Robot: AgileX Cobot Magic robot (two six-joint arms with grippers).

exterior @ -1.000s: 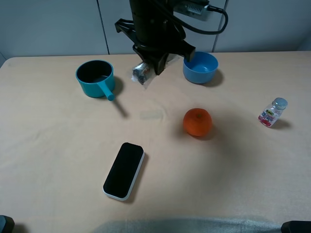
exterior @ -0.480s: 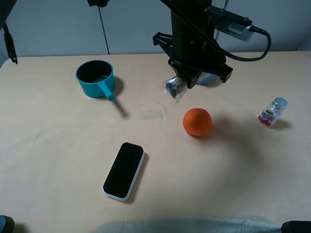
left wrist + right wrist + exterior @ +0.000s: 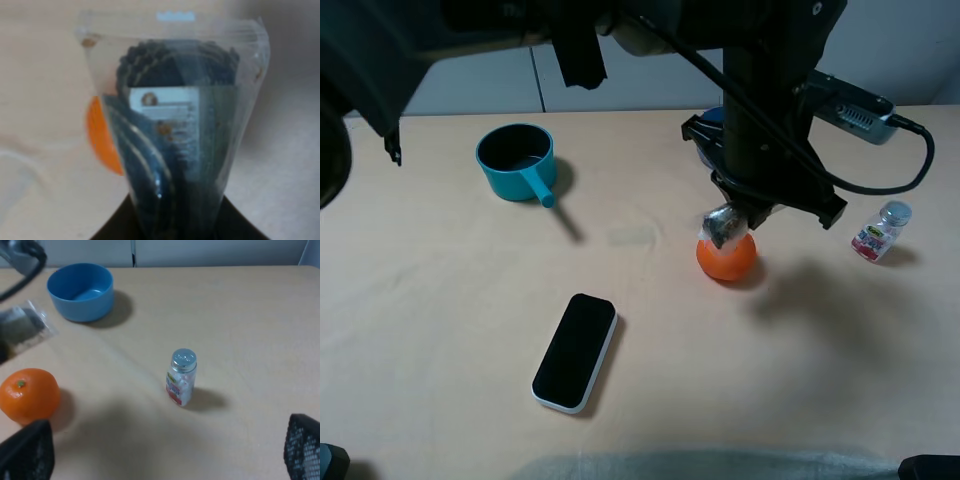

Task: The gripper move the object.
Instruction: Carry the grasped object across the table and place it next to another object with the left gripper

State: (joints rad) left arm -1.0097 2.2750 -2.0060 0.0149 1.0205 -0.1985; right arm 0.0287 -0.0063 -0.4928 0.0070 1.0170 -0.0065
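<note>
Left claw (image 3: 745, 215): jaws are closed on one end of the packet (image 3: 722, 226); it holds nothing else.
Packet: it hangs under the claw, above the table (image 3: 440, 300) and in the air.
Why held so: I judge the end grip lets the body hang free and pass over other things.
Orange (image 3: 725, 256): directly below the claw; I cannot tell if the packet touches it.
Right claw (image 3: 162, 450): fingers are wide apart and empty; it waits well apart from the left claw.
Bottle (image 3: 881, 232): beside the left claw, apart.
Count: one packet, one orange, one bottle, one blue bowl (image 3: 80, 290), one teal pot (image 3: 515, 160), one black slab (image 3: 575, 351), two claws.
</note>
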